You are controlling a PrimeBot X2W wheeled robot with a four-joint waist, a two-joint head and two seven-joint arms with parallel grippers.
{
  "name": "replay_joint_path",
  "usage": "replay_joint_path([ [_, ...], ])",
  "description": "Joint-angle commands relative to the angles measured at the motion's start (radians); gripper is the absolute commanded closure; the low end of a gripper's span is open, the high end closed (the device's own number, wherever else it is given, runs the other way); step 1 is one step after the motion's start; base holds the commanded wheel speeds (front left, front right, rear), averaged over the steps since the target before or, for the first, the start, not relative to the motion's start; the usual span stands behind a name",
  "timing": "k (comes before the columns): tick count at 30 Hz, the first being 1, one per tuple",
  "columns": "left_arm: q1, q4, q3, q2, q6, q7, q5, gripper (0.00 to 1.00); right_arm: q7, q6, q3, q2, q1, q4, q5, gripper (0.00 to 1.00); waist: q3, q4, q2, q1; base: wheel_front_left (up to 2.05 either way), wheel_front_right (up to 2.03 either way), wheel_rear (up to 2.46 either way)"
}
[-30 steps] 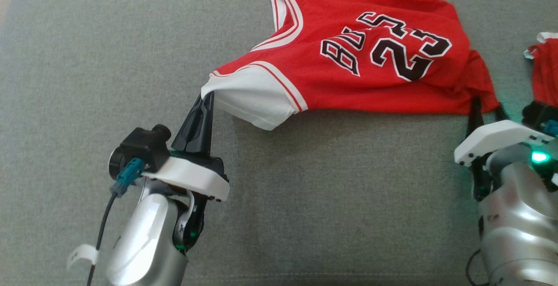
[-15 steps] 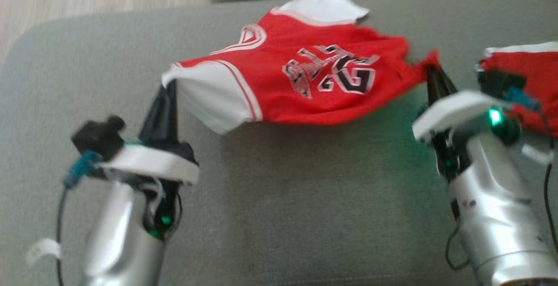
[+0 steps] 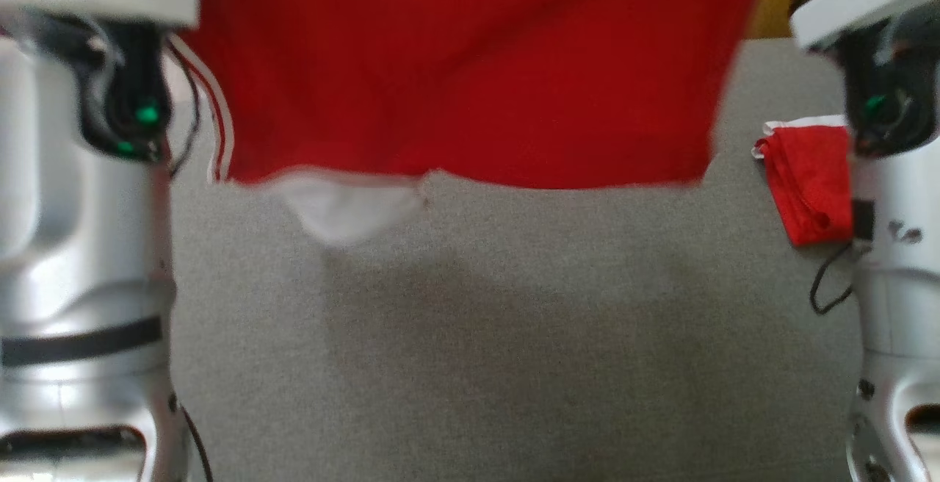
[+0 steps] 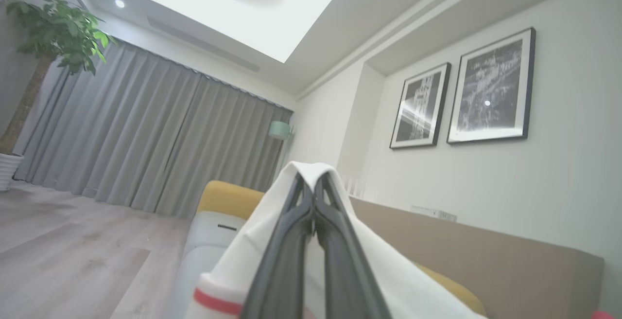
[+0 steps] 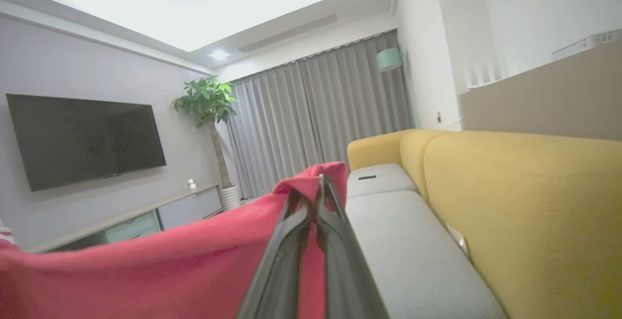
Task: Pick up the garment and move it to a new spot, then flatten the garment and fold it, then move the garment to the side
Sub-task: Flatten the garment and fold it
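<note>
Pinches white sleeve fabric between closed fingers of left gripper (image 4: 312,185), pinches a red edge between closed fingers of right gripper (image 5: 319,183), both arms raised at the head view's sides. Holds garment (image 3: 470,63) stretched between them in the air, above the grey sofa seat (image 3: 514,335) and off it, white sleeve drooping at lower left, shadow on the cushion below. Shows a folded red cloth (image 3: 808,184) lying on the seat beside the right arm; farther off, yellow backrest (image 5: 525,202), grey curtains (image 5: 316,115) and a potted plant (image 5: 206,100).
</note>
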Motion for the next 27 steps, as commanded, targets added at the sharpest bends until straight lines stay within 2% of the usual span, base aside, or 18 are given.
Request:
replay_joint_path([
  [1, -0.069, -0.023, 0.039, 0.039, 0.010, 0.007, -0.013, 1.00, 0.008, -0.001, -0.003, 0.013, -0.058, -0.041, -0.021, 1.00, -0.011, 0.003, 0.0000, 0.0000, 0.00, 0.00, 0.00],
  [5, -0.120, -0.026, 0.063, 0.040, 0.029, 0.009, -0.034, 1.00, 0.031, -0.001, -0.026, 0.029, -0.069, -0.071, -0.102, 1.00, -0.034, 0.018, 0.0000, 0.0000, 0.00, 0.00, 0.00],
  [11, -0.088, -0.080, 0.065, 0.036, 0.046, 0.050, -0.055, 1.00, 0.117, -0.001, -0.085, 0.059, -0.001, -0.144, -0.152, 1.00, -0.027, 0.038, 0.0000, 0.0000, 0.00, 0.00, 0.00],
  [14, -0.072, -0.109, 0.057, 0.052, 0.051, 0.083, -0.052, 1.00, 0.174, -0.001, -0.106, 0.069, 0.023, -0.187, -0.177, 1.00, 0.001, 0.040, 0.0000, 0.0000, 0.00, 0.00, 0.00],
  [18, -0.098, -0.117, 0.050, 0.085, 0.057, 0.126, -0.039, 1.00, 0.230, -0.001, -0.133, 0.078, -0.016, -0.214, -0.201, 1.00, 0.104, 0.034, 0.0000, 0.0000, 0.00, 0.00, 0.00],
  [22, -0.211, -0.064, 0.044, 0.127, 0.047, 0.155, -0.025, 1.00, 0.223, -0.001, -0.139, 0.077, -0.159, -0.142, -0.238, 1.00, 0.260, 0.018, 0.0000, 0.0000, 0.00, 0.00, 0.00],
  [27, -0.456, 0.109, 0.014, 0.185, 0.019, 0.115, 0.036, 1.00, 0.084, -0.001, -0.126, 0.057, -0.429, 0.078, -0.262, 1.00, 0.416, 0.008, 0.0000, 0.0000, 0.00, 0.00, 0.00],
])
